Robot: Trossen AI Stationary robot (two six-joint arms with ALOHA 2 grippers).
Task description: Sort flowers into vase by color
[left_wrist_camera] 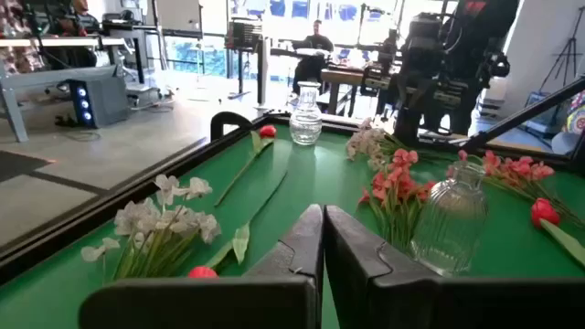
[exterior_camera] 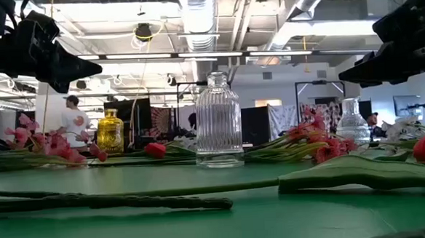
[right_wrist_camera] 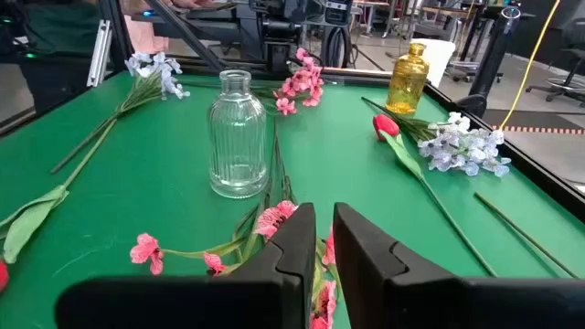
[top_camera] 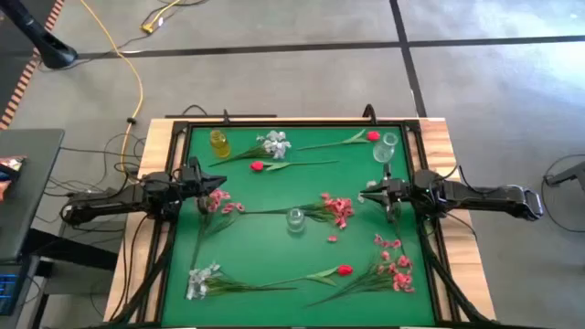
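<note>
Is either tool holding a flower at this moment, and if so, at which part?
No. The left tool is shut on nothing. The right tool has only a narrow empty gap, above a pink spray lying on the table.

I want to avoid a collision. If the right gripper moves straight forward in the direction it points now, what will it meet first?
Probably the pink spray lying just ahead of the right gripper, if it travels low enough. Beyond it, slightly to one side, stands the clear ribbed vase. The gripper's height above the mat is unclear, so it might pass over the blooms.
</note>
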